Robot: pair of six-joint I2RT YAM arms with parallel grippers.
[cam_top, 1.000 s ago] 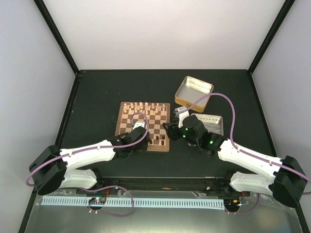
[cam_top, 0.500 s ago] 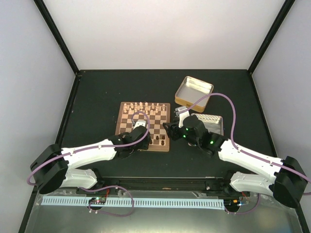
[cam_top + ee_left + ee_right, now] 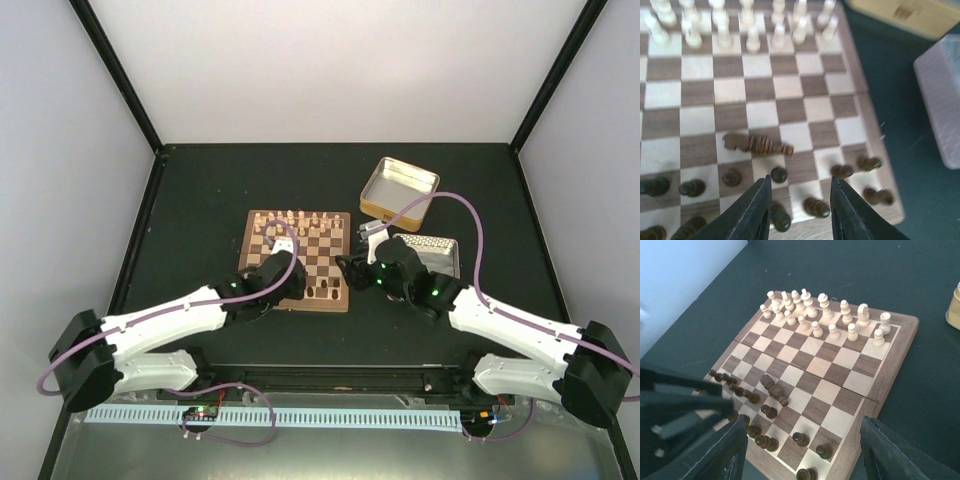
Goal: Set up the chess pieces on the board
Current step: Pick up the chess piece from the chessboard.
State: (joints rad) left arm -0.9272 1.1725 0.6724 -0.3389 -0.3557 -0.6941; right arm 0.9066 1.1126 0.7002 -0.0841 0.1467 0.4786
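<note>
**Top view.** The board [image 3: 300,262] lies flat on the dark tabletop [image 3: 200,200]. Pale chessmen [image 3: 295,218] line its far edge and dark chessmen [image 3: 322,292] its near edge. The left arm [image 3: 180,315] reaches over the board's near left part. The right arm [image 3: 500,325] ends just beside the board's right edge. An open tin [image 3: 398,187] sits beyond the board to the right, and a second tin [image 3: 440,255] is partly hidden under the right arm. From this view I cannot tell how either pair of jaws stands.

**Left wrist view.** The left jaws stand apart with nothing between the fingers [image 3: 757,210], which hang above the board's two nearest rows. A fallen dark chessman [image 3: 757,144] lies on its side in the third row from the near edge. Its long axis runs almost parallel to that edge across two squares, and its right end dips slightly toward the camera. The broader end points left; I cannot tell which end is the base. The other dark chessmen sit in the two nearest rows, too blurred for me to say that each is upright.

**Right wrist view.** The right jaws are wide apart, fingers [image 3: 890,455] framing the board cornerwise and gripping nothing. Here the fallen dark chessman's long axis slants from upper left to lower right, well apart from the pale chessmen. The left arm shows as a dark blur over the dark chessmen at left.
</note>
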